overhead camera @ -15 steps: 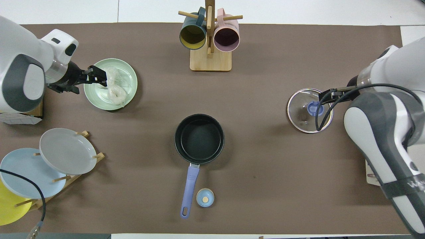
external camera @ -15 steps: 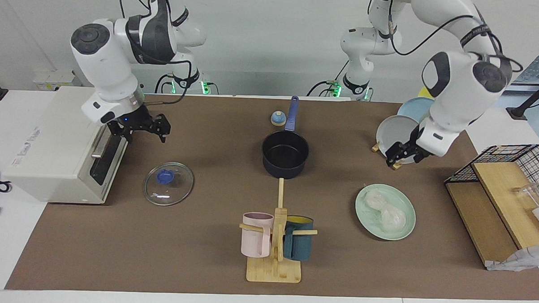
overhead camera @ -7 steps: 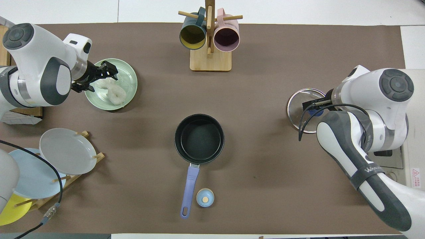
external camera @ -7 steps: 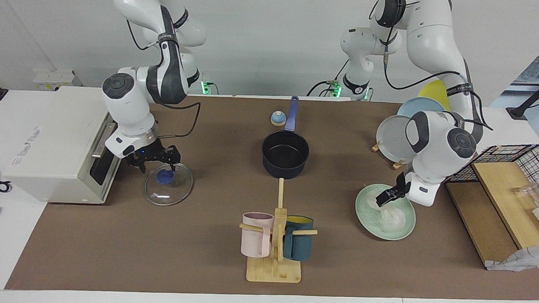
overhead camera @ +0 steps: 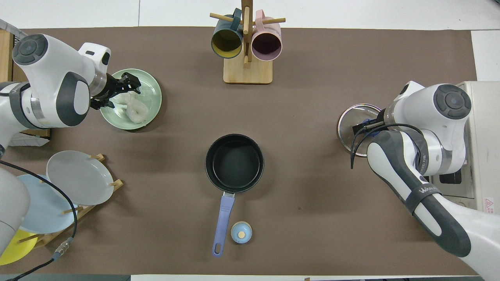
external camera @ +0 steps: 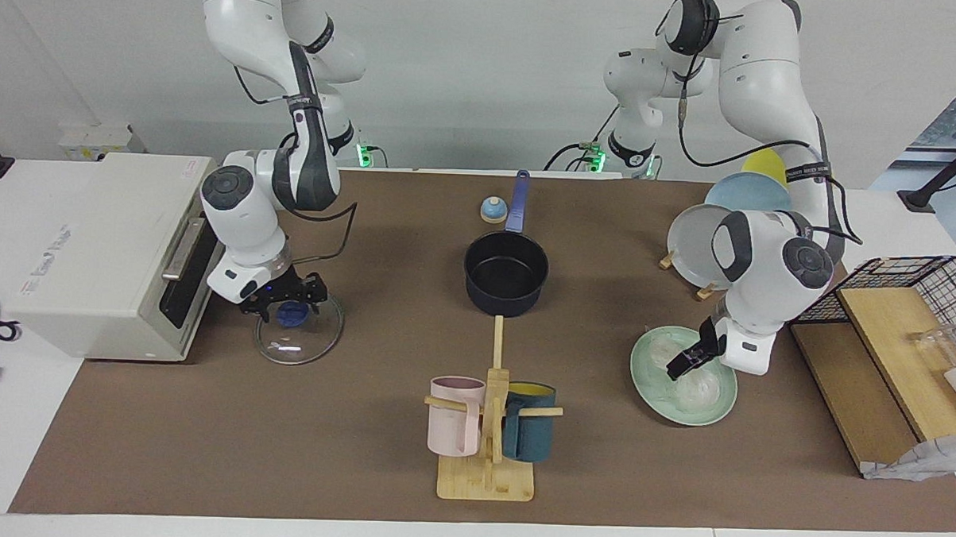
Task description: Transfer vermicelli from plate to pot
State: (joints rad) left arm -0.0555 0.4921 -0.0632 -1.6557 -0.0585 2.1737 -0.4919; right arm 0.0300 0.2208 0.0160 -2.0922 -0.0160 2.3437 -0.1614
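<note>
The vermicelli (external camera: 698,392) (overhead camera: 135,110) lies as two joined whitish bundles on the mint-green plate (external camera: 683,419) (overhead camera: 153,104), toward the left arm's end of the table. My left gripper (external camera: 681,363) (overhead camera: 124,89) is open and low over the plate, at the bundle farther from the robots. The dark navy pot (external camera: 506,273) (overhead camera: 234,162) stands empty mid-table, its blue handle (overhead camera: 222,218) pointing toward the robots. My right gripper (external camera: 291,300) (overhead camera: 366,125) is open, down around the blue knob (external camera: 291,314) of a glass lid (external camera: 296,343) (overhead camera: 349,134).
A wooden mug stand (external camera: 487,467) (overhead camera: 247,70) with a pink and a teal mug is farther from the robots than the pot. A toaster oven (external camera: 89,255) stands beside the lid. A rack with a grey plate (external camera: 689,244) (overhead camera: 78,177) and a wire basket (external camera: 907,283) flank the mint plate.
Both arms have come down: the left gripper from above the mint plate onto the vermicelli, the right gripper from above the lid onto its knob.
</note>
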